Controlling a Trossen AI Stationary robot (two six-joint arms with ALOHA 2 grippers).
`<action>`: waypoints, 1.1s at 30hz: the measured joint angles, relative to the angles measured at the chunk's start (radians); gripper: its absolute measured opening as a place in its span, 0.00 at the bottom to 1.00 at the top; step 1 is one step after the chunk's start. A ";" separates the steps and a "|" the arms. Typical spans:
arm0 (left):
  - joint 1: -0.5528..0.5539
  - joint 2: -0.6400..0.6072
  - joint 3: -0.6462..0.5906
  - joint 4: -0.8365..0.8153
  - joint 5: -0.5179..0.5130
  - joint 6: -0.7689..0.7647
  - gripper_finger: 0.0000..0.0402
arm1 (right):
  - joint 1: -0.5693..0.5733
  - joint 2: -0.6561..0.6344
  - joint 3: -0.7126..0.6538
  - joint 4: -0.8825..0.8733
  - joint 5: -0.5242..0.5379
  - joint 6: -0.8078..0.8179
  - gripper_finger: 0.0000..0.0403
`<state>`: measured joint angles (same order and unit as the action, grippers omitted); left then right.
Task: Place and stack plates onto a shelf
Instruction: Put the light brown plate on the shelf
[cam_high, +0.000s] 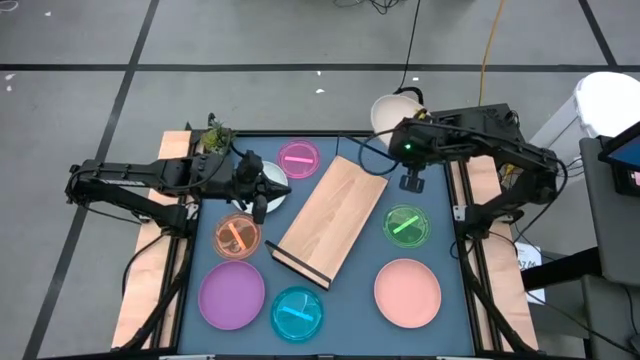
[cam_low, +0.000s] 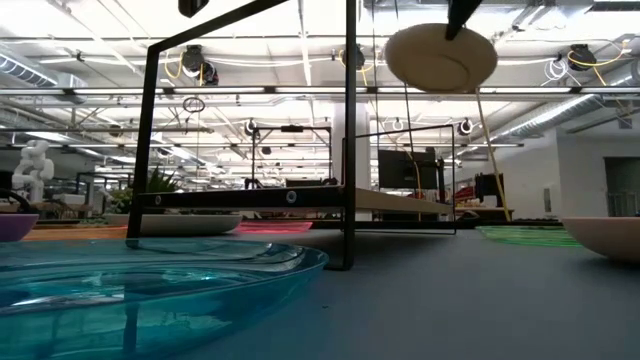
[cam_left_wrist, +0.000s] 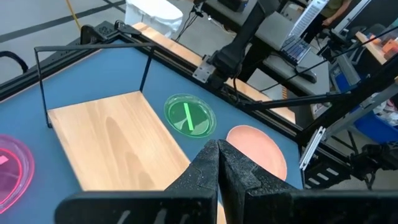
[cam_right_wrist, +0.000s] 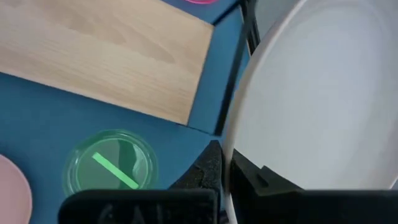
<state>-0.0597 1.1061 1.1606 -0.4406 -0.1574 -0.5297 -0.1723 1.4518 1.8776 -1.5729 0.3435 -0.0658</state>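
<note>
The light-wood shelf (cam_high: 330, 218) stands slantwise mid-table on its black frame ends (cam_low: 350, 130). My right gripper (cam_right_wrist: 225, 167) is shut on the beige plate (cam_high: 393, 112), high above the table's far edge; the low view shows the beige plate (cam_low: 440, 55) aloft. My left gripper (cam_high: 258, 205) hovers shut and empty by the shelf's left side, over the pale blue-white plate (cam_high: 276, 186). Flat on the table lie the pink (cam_high: 298, 157), orange (cam_high: 237, 236), purple (cam_high: 231, 295), blue (cam_high: 297, 312), green (cam_high: 406, 225) and salmon (cam_high: 407, 292) plates. My right gripper pinches the beige plate's rim (cam_right_wrist: 231, 140) between its two fingers, one finger (cam_right_wrist: 208, 165) on the outer side and the other inside the dish. It comes at the rim from above (cam_low: 462, 18). The plate is lifted clear and hangs below the fingers.
Wooden boards and black rails run along the table's left and right sides. A small plant (cam_high: 214, 137) sits at the far left corner. Bare blue mat (cam_high: 350, 300) shows between the blue and salmon plates. The blue plate (cam_low: 140, 290) fills the low view's foreground.
</note>
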 joint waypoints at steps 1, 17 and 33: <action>0.000 0.000 0.000 0.000 0.000 0.000 0.01 | 0.012 0.014 0.015 0.001 0.000 -0.002 0.00; 0.000 0.000 0.000 -0.004 0.000 0.018 0.01 | 0.216 0.134 0.094 0.115 -0.005 -0.063 0.00; 0.000 0.000 0.000 -0.005 0.000 0.000 0.01 | 0.281 0.243 0.085 0.270 -0.116 -0.270 0.00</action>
<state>-0.0597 1.1061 1.1608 -0.4458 -0.1577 -0.5297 0.1089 1.6952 1.9630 -1.3032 0.2273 -0.3358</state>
